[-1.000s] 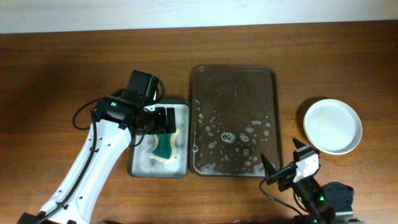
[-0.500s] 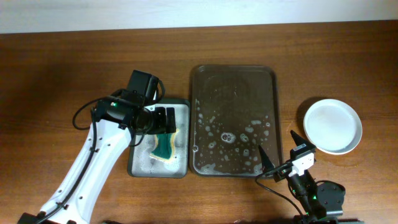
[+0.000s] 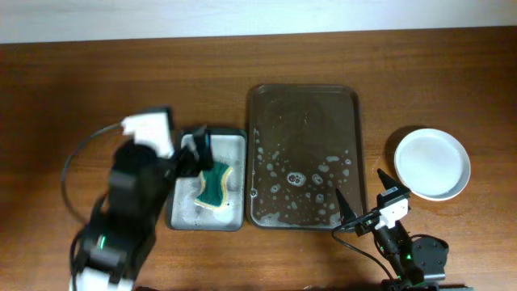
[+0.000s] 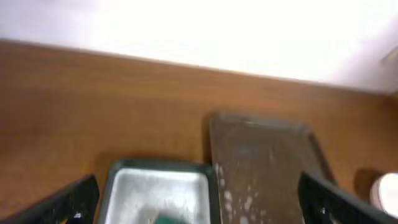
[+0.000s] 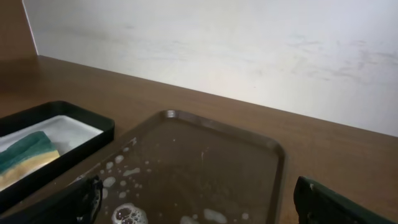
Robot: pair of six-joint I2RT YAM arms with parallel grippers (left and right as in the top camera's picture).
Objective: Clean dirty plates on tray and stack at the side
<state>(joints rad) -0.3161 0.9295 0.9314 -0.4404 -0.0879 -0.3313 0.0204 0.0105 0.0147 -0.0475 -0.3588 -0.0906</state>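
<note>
Brown wood-grain bench (image 3: 81,81), matte, read near to far. Nearest, my right claw (image 3: 359,184) hangs open and empty at the near right corner of the tray (image 3: 303,97). My left claw (image 4: 198,186), jaws wide, holds nothing above the grey tray (image 3: 234,145) and its soft, soaked sponge (image 3: 212,187). Tray: dark, rigid, rimmed, filmed with suds (image 3: 295,176), bare of plates. Right of it, apart, the plates (image 3: 432,164) sit stacked: white, glossy, probably wet, slippery and breakable; best pinched at the rim. Count unclear. Farthest, a pale wall (image 5: 249,37).
</note>
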